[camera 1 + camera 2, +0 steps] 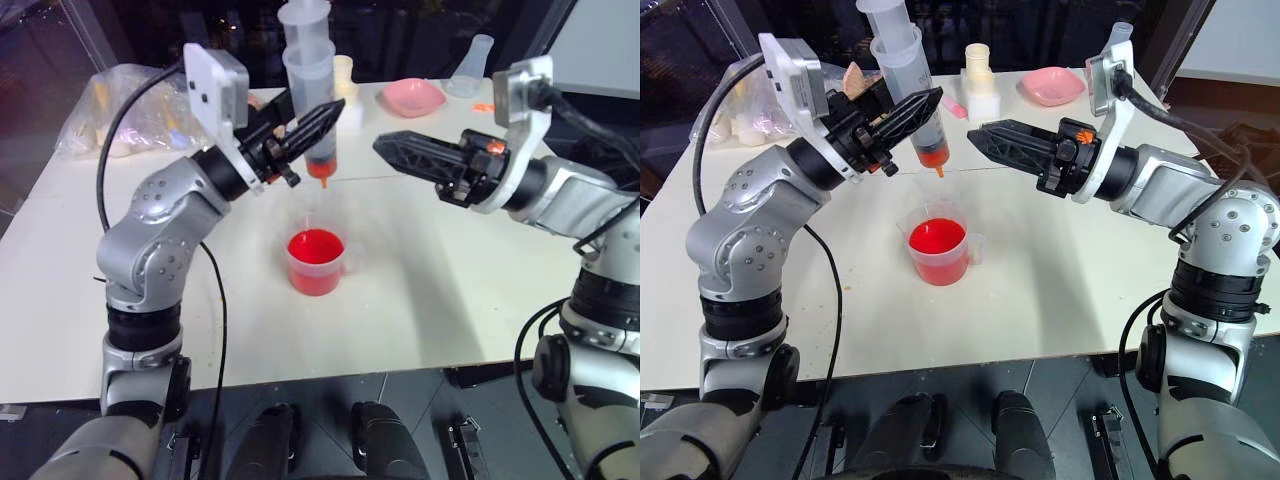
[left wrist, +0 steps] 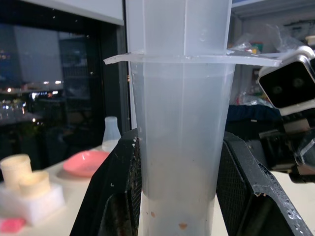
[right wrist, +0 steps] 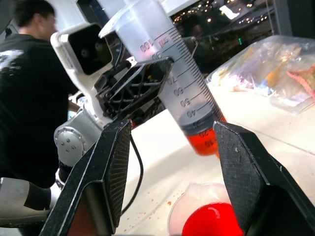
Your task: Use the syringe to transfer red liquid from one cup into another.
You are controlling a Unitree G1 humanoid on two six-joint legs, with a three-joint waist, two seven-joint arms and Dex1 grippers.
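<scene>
Left gripper (image 1: 902, 118) pinches syringe (image 1: 908, 90) mid-barrel, right gripper (image 1: 985, 135) spread; light, stiff, slick plastic, best held below the flange.

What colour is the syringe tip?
Orange, on the syringe tip; clearest in the right eye view.

The syringe (image 1: 310, 85) plunger top is cut off.

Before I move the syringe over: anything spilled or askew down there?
Small reddish specks dot the table near the handled cup. Otherwise nothing stands out: the cup stands upright, and the syringe is clamped in the left gripper above it, slightly tilted.
</scene>
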